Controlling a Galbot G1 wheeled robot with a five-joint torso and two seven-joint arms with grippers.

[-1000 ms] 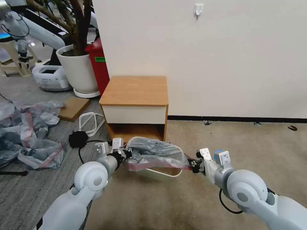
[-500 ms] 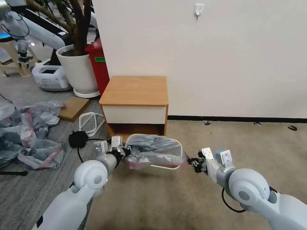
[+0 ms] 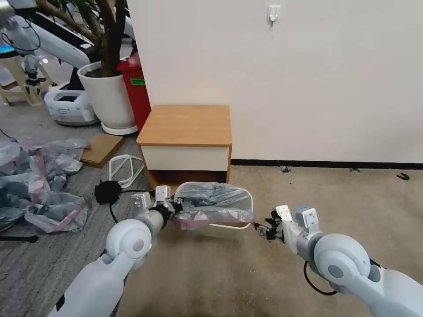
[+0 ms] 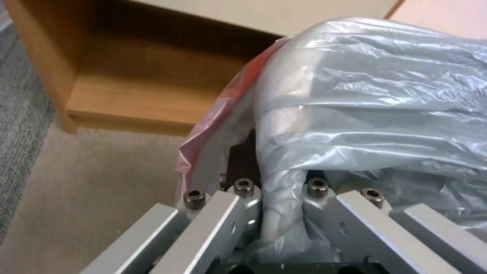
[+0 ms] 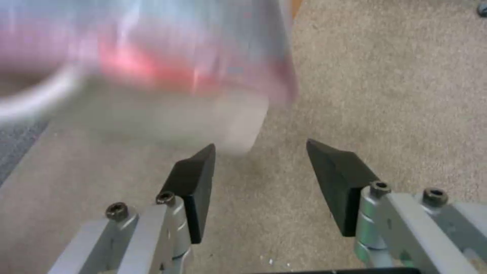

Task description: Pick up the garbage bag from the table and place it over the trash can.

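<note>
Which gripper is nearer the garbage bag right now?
Left. The left gripper is shut on the garbage bag at its rim; the right gripper sits open, just clear of the bag's other side.

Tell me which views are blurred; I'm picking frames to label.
Right wrist view: garbage bag and trash can smeared, open right gripper crisp. Left wrist view: mostly sharp, left gripper pinching the bag. Head view: clear, table well defined.

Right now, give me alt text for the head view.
A grey garbage bag is draped over a cream trash can on the carpet before a wooden table. The left tool grips the bag; the right tool is open beside it.
</note>
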